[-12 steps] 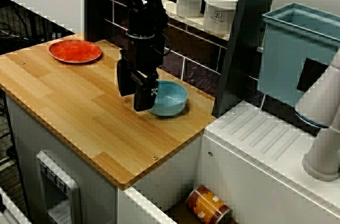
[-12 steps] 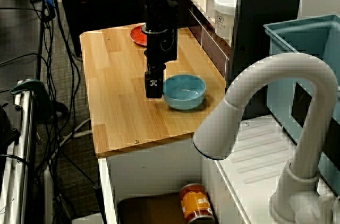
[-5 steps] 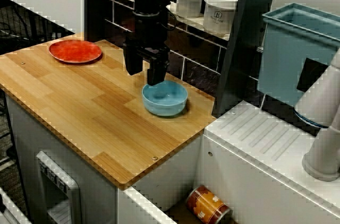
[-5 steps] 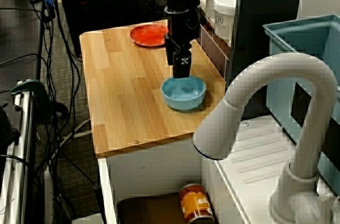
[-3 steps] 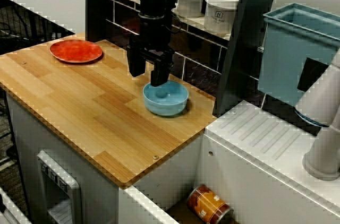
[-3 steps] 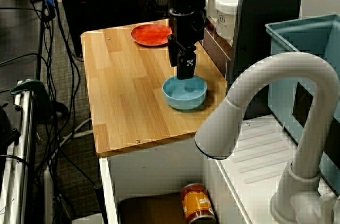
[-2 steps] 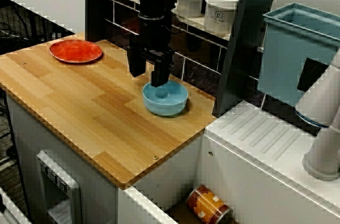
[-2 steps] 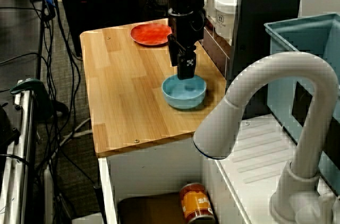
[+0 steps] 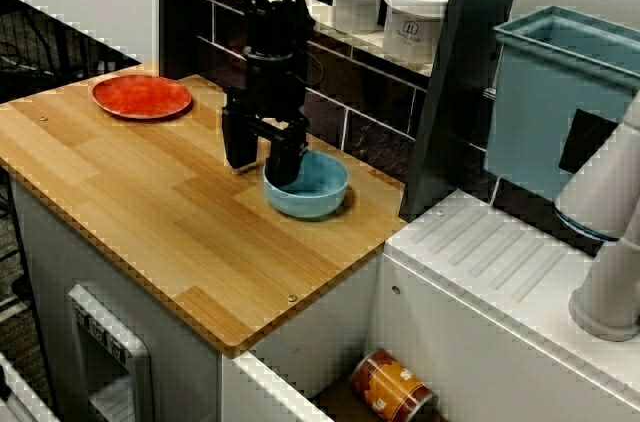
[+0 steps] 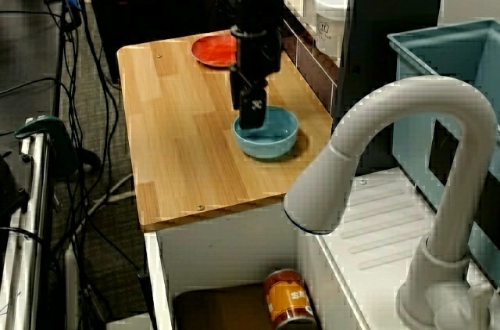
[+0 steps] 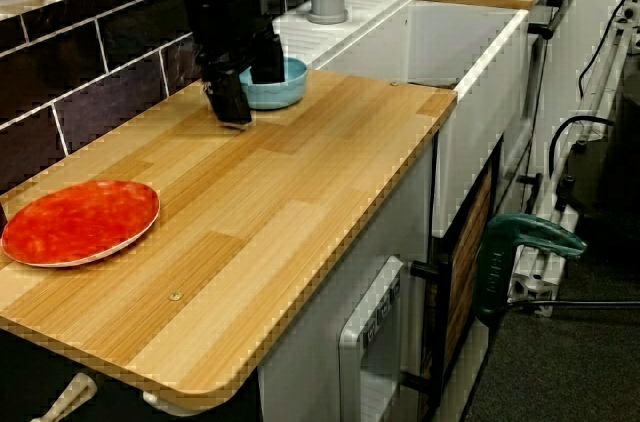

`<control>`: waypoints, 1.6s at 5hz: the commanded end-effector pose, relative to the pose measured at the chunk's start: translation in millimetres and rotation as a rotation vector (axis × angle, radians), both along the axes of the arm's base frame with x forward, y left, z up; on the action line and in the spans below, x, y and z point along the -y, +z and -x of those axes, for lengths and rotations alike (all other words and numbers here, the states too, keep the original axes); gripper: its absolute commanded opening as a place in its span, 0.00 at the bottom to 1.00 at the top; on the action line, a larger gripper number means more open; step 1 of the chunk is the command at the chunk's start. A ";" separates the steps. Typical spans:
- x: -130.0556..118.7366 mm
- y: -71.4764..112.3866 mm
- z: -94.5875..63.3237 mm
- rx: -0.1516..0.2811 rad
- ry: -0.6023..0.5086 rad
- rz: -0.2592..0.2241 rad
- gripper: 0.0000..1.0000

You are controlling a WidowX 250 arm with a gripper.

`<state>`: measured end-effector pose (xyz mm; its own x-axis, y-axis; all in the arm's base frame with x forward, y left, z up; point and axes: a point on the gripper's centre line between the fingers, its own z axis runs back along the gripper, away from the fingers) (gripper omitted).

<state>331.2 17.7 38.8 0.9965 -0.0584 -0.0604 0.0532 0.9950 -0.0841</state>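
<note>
A light blue bowl [image 9: 322, 188] [image 10: 275, 136] [image 11: 292, 78] stands on the wooden counter [image 9: 150, 202] near its back right corner. My black gripper [image 9: 262, 168] [image 10: 248, 117] [image 11: 248, 92] points straight down over the bowl's left rim. One finger [image 9: 286, 164] reaches inside the bowl; the other finger [image 9: 240, 147] is outside it, down near the wood. The jaws are apart, with the rim between them. Whether the pads touch the rim is unclear. A red plate [image 9: 141, 96] [image 11: 78, 220] lies at the counter's far left.
Two white jars [image 9: 357, 0] [image 9: 415, 18] sit on a shelf on the dark tiled wall behind the arm. To the right are a ribbed white drainboard [image 9: 500, 262], a white tap [image 10: 391, 150] and a teal bin [image 9: 560, 92]. An orange can [image 9: 392, 388] lies in the sink.
The gripper rose from the bowl's left side, swung over its back rim, then came down and left to straddle the left rim. The bowl has shifted slightly left.
</note>
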 end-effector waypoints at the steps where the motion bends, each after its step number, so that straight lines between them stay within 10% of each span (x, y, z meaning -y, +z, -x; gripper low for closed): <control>1: -3.6 28.8 8.0 0.094 -0.021 -0.008 1.00; 8: -1.9 29.4 -3.2 0.095 -0.018 -0.006 1.00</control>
<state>331.1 17.1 57.5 0.9976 -0.0692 -0.0027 0.0687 0.9945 -0.0796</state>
